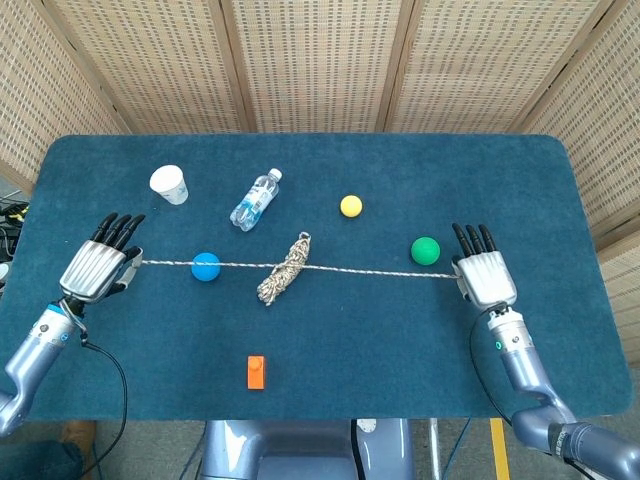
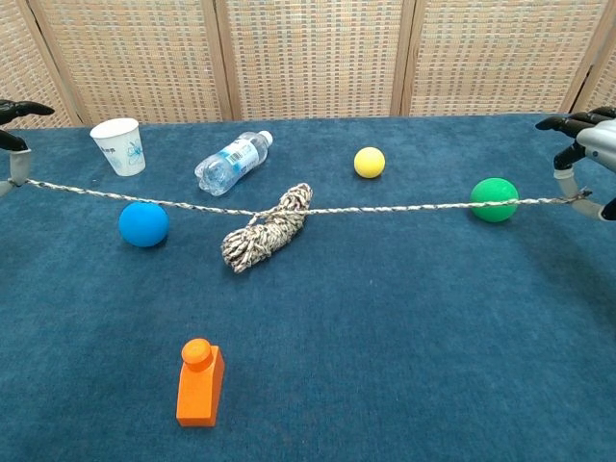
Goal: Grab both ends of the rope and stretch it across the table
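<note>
A speckled rope (image 1: 340, 269) (image 2: 404, 207) runs taut across the blue table, with a knotted bundle (image 1: 282, 269) (image 2: 265, 229) hanging near its middle. My left hand (image 1: 98, 268) (image 2: 12, 144) pinches the rope's left end at the table's left side. My right hand (image 1: 483, 275) (image 2: 587, 159) pinches the right end at the far right. In the chest view both hands are cut by the frame edges. The line passes over a blue ball (image 1: 206, 266) (image 2: 143, 223) and just in front of a green ball (image 1: 425, 250) (image 2: 495, 199).
A paper cup (image 1: 169, 184) (image 2: 120, 145) and a lying water bottle (image 1: 256, 199) (image 2: 231, 161) are at the back left. A yellow ball (image 1: 351, 206) (image 2: 369, 162) sits behind the rope. An orange block (image 1: 256, 372) (image 2: 199, 382) stands near the front edge.
</note>
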### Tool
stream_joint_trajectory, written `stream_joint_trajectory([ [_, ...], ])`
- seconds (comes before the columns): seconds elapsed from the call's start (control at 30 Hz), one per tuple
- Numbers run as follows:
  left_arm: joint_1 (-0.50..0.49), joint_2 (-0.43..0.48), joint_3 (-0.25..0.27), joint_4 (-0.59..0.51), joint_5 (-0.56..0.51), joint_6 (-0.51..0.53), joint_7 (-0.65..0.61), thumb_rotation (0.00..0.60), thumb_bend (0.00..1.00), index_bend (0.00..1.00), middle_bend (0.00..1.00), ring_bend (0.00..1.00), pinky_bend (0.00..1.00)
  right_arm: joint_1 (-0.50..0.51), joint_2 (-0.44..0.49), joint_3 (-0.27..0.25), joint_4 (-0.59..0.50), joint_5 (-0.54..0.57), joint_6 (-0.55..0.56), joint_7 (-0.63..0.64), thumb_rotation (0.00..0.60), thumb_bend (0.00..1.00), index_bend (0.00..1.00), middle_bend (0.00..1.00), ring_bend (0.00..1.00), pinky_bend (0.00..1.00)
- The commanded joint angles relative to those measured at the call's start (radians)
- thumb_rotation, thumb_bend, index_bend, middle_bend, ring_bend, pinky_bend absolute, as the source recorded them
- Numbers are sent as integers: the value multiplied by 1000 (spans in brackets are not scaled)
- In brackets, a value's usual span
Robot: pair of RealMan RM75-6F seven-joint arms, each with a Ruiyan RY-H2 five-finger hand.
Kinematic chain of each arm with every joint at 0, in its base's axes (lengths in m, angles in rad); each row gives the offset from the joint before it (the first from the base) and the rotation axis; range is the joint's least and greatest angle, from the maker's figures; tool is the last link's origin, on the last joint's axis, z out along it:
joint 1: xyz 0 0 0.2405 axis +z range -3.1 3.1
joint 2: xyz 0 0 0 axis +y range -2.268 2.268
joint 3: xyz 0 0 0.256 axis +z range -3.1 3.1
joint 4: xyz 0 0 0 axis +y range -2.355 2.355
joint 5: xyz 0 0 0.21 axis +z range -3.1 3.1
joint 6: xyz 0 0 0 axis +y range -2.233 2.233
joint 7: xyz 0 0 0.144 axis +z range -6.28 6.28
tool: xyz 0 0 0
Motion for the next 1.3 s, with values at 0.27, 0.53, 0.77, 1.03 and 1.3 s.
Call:
stream_joint_trajectory([
  [0.27,16,14,-5,-22,-3,7,-50,600,0,0,0,0,0,-24,7,14,-30,-11,34,67,600,8,0,0,0,0],
  [0.53,72,130,-41,-179,-52,71,-100,600,0,0,0,0,0,-83,79,15,-143,-99,160,223,600,0,0,0,0,0],
  [0.77,189,244,-77,-485,-180,154,14,600,0,0,0,0,0,-165,150,-25,-258,-172,276,260,600,0,0,0,0,0],
  [1.03,321,281,-43,-716,-187,291,113,600,0,0,0,0,0,-264,168,-101,-347,-249,385,176,600,0,0,0,0,0],
  [1.3,390,270,-3,-744,-133,342,126,600,0,0,0,0,0,-318,173,-129,-380,-291,429,152,600,0,0,0,0,0],
])
